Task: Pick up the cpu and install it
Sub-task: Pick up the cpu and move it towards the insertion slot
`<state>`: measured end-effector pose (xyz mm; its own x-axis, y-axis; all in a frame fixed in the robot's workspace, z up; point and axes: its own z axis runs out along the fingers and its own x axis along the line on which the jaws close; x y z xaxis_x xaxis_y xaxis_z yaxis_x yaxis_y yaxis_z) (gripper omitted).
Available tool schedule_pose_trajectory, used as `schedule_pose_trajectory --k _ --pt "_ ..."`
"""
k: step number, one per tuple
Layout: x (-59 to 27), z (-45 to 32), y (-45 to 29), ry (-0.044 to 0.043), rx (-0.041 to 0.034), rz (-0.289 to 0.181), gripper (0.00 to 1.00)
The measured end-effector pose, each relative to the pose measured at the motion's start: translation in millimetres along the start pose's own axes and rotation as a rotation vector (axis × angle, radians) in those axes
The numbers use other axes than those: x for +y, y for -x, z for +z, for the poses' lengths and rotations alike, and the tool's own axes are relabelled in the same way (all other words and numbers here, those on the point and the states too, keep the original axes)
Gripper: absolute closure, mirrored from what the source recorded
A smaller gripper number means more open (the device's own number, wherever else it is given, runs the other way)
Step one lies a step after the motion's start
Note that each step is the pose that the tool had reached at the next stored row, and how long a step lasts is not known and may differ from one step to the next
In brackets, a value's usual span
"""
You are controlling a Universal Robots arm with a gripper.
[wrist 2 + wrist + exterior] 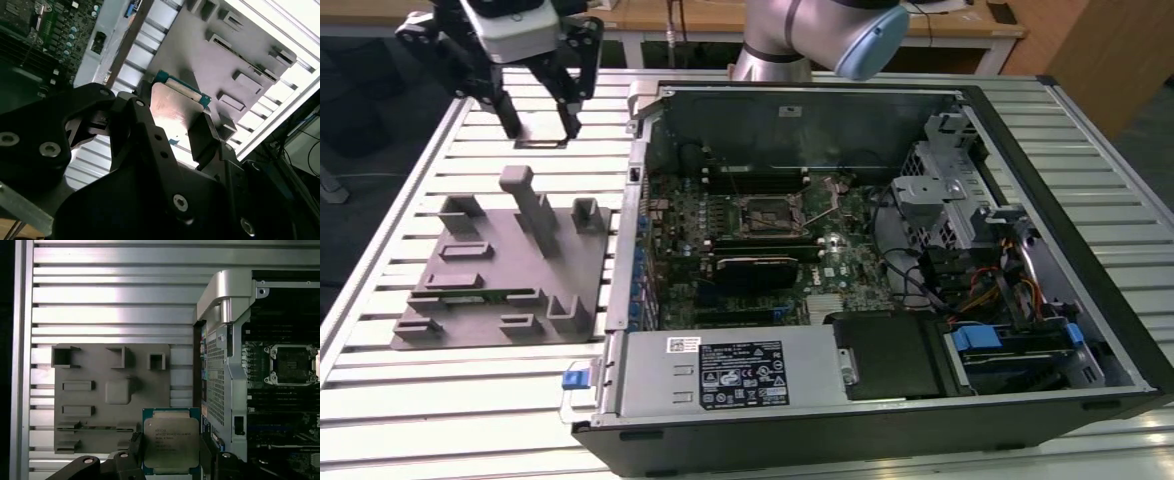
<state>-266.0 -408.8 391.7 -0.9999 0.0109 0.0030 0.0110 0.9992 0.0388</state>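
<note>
At the exterior view's left, the hand (540, 128) is hovering above the slatted bench (400, 400), gripping the cpu (171, 441) by its edges, near a gray fixture plate (494, 290). To the right, an open computer case (787, 130) is lying flat, its socket (767, 210) facing up.

An open computer case (854, 435) is laid on its side on the slatted metal desk (440, 410), toward the exterior view's right. Its green motherboard (841, 260) and square black-framed socket (769, 210) are exposed. Inside, a labelled silver power supply (720, 375) is seen along the near wall and a metal drive cage (947, 190) at the exterior view's right. A gray fixture plate (494, 300) with raised blocks and slots is placed just beside the case, on the exterior view's left.
</note>
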Motion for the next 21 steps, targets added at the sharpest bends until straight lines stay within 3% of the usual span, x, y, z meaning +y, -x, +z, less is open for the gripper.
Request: schedule_pose_trajectory --k 21 --pt "1.1 -0.2 95.4 0.0 0.0065 0.0 0.46"
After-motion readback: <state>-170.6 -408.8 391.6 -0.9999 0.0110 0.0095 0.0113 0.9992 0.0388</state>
